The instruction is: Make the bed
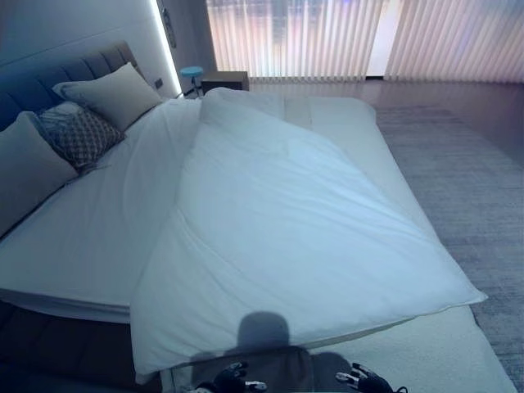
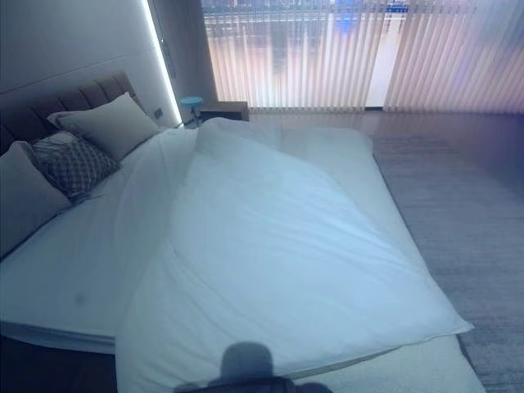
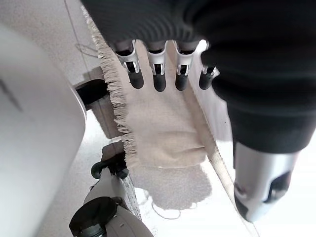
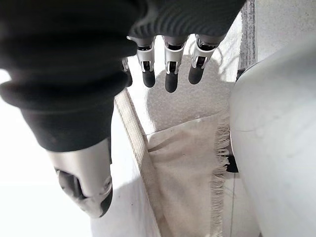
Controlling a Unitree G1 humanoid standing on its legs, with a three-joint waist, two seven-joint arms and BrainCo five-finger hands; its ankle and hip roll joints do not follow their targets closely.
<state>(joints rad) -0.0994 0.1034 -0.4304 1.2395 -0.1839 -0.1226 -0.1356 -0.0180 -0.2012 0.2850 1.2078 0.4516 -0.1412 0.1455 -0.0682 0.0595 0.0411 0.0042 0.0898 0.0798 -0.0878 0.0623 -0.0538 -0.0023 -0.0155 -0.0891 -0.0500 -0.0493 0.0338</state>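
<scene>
From the left eye view, a white duvet (image 1: 286, 237) lies skewed across the bed (image 1: 74, 246), bunched toward the far side and leaving the sheet bare near the pillows (image 1: 90, 115) by the headboard (image 1: 49, 74), while both hands hang low at the foot, the left hand (image 1: 233, 381) and right hand (image 1: 364, 380). In the left wrist view the left hand's fingers (image 3: 159, 74) hang loose and hold nothing, above a fringed cloth (image 3: 158, 128) on the bed. In the right wrist view the right hand's fingers (image 4: 170, 69) hang loose and hold nothing too, over the same cloth.
</scene>
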